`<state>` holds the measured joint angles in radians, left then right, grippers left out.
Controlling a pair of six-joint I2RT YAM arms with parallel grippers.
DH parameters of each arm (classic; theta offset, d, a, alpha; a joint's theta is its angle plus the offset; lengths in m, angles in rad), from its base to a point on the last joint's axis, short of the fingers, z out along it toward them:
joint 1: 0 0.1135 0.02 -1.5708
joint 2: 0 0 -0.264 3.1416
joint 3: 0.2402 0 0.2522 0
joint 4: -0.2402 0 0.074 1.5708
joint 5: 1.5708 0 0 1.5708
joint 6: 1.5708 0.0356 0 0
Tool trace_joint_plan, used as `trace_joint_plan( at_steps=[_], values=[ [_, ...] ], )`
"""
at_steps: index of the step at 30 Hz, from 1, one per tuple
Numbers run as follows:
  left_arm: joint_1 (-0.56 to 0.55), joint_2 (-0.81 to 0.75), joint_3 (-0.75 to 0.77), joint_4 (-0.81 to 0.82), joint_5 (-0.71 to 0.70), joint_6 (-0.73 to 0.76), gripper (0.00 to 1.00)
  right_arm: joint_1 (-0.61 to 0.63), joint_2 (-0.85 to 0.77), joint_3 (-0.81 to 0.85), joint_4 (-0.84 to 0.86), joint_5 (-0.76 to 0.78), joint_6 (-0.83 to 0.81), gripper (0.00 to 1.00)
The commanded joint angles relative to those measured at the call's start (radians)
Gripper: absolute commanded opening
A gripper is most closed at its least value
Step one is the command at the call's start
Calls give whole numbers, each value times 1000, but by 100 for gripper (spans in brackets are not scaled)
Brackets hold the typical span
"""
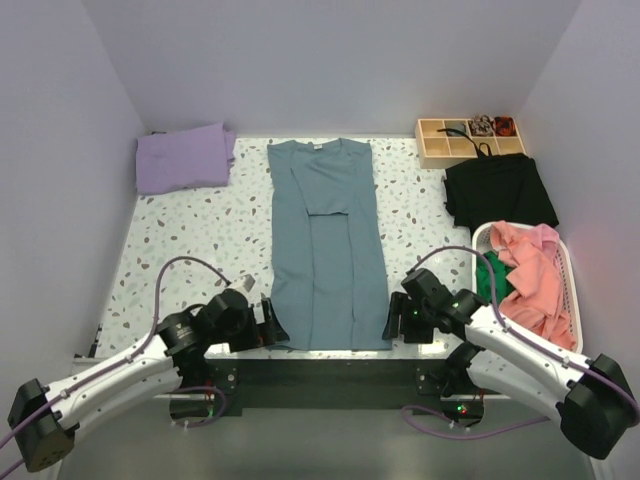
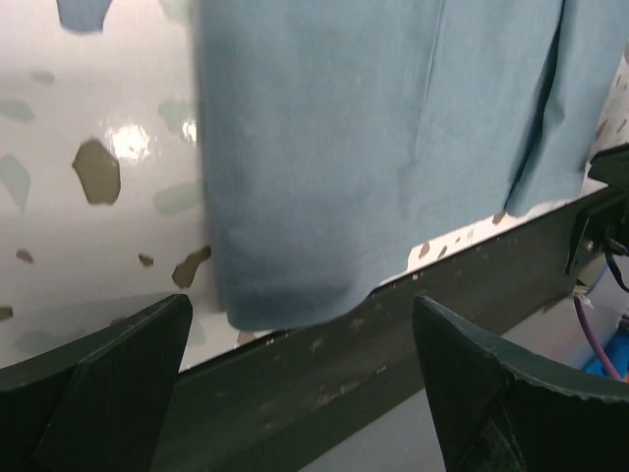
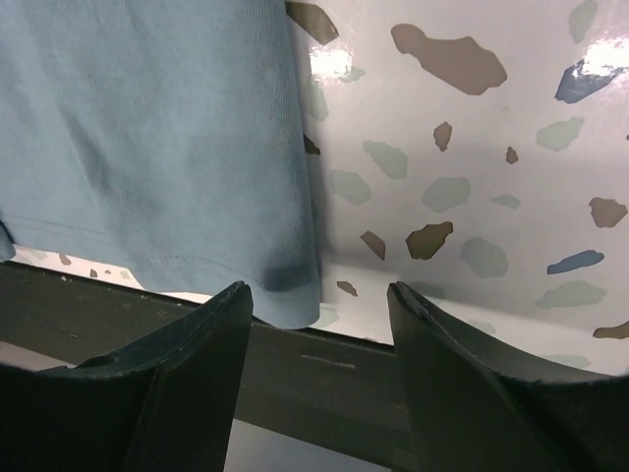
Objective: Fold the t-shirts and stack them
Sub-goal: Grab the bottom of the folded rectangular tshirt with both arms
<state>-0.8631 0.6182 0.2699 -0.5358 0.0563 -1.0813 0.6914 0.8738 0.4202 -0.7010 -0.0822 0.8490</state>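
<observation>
The slate-blue t-shirt (image 1: 328, 240) lies flat in a long strip down the table's middle, sides folded in, hem at the near edge. It also shows in the left wrist view (image 2: 373, 147) and the right wrist view (image 3: 147, 138). My left gripper (image 1: 272, 328) is open and empty at its near-left hem corner (image 2: 285, 300). My right gripper (image 1: 392, 322) is open and empty at its near-right hem corner (image 3: 290, 285). A folded lavender t-shirt (image 1: 184, 157) lies at the far left. Salmon-pink t-shirts (image 1: 535, 275) fill a basket at the right.
A white basket (image 1: 572, 270) also holds green cloth (image 1: 492, 275). A black garment (image 1: 500, 190) lies behind it. A wooden compartment tray (image 1: 468, 140) stands at the far right. The table's dark front edge (image 2: 393, 324) runs just below both grippers.
</observation>
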Motion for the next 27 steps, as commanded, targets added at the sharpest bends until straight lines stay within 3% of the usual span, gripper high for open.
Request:
trace_joint_plan(
  at_steps=[1, 12, 18, 23, 24, 27],
  values=[
    [-8, -101, -47, -205, 89, -40, 100, 13, -24, -8, -18, -7, 51, 62],
    [-11, 29, -70, -81, 59, 1, 98, 19, 31, -9, 46, -1, 41, 61],
    [-10, 61, -83, -49, 33, -5, 67, 17, 57, -17, 70, 13, 42, 61],
    [-10, 69, -75, -44, 2, -11, 27, 19, 70, -38, 100, 15, 50, 56],
    [-11, 78, -72, -43, -3, -9, 15, 17, 74, -40, 113, 10, 54, 54],
    [-11, 87, -67, -38, -7, -11, 6, 19, 96, -50, 153, -13, 56, 44]
  ],
)
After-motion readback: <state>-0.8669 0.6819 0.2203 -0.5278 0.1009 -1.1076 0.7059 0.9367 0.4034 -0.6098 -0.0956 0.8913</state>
